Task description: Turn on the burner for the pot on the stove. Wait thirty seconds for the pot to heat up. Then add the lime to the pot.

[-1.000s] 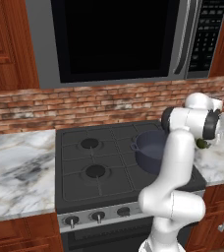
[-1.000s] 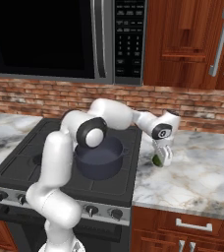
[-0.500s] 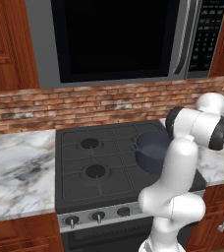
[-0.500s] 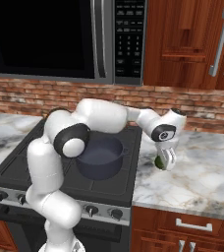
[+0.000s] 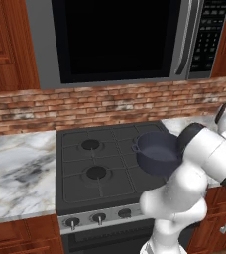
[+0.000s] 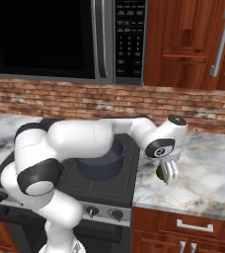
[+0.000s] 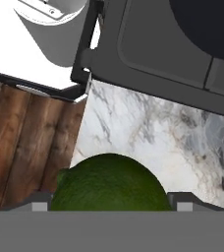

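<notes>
Your pincer point(image 6: 168, 173) is holding the lime point(image 6: 161, 171), w/ the fruit between the two fingers in the hand view point(image 7: 109, 183); jaws look parted around it, gripping it. The lime is held up above the marble surface point(image 6: 208, 183) just beside the stove's point(image 6: 112, 183) right edge, near the surface's front edge. The pot point(image 6: 102, 160) lies to the left of it, on the stove's right side, so I'd say you'll need to carry left.
</notes>
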You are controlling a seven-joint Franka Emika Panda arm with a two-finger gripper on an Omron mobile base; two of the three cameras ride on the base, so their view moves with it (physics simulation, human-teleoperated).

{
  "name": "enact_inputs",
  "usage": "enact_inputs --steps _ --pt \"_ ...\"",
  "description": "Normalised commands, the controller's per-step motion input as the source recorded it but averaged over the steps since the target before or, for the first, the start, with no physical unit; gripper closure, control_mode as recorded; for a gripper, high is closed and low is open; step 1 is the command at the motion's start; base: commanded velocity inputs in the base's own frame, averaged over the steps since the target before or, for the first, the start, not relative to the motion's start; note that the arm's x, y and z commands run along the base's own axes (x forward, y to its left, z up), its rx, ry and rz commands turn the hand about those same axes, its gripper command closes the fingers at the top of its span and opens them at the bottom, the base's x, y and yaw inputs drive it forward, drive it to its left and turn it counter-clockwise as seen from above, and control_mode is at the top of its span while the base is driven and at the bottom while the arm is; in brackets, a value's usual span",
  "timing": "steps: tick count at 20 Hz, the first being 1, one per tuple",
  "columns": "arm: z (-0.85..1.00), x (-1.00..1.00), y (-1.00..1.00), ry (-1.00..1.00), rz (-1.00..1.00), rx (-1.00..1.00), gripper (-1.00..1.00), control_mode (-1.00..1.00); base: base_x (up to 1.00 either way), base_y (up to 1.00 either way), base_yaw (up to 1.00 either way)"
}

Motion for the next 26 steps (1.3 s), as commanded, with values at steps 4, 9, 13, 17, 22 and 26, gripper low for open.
enact_inputs --steps 4,9,13,17,22,26 --pt "0.90 -0.40 0.00 0.01 0.00 -0.10 1.00 -1.00 0.00 0.00 0.00" --pt "0.51 -0.70 0.17 -0.14 0.00 -0.13 1.00 -1.00 0.00 0.00 0.00" --pt "0.50 -0.64 0.30 -0.20 0.02 -0.13 1.00 -1.00 0.00 0.00 0.00" --pt "0.62 -0.41 0.46 -0.12 0.15 -0.17 1.00 -1.00 0.00 0.00 0.00" --pt "0.55 -0.25 0.41 -0.06 0.20 -0.20 1.00 -1.00 0.00 0.00 0.00" --pt "0.34 -0.10 0.42 -0.03 0.12 -0.25 1.00 -1.00 0.00 0.00 0.00"
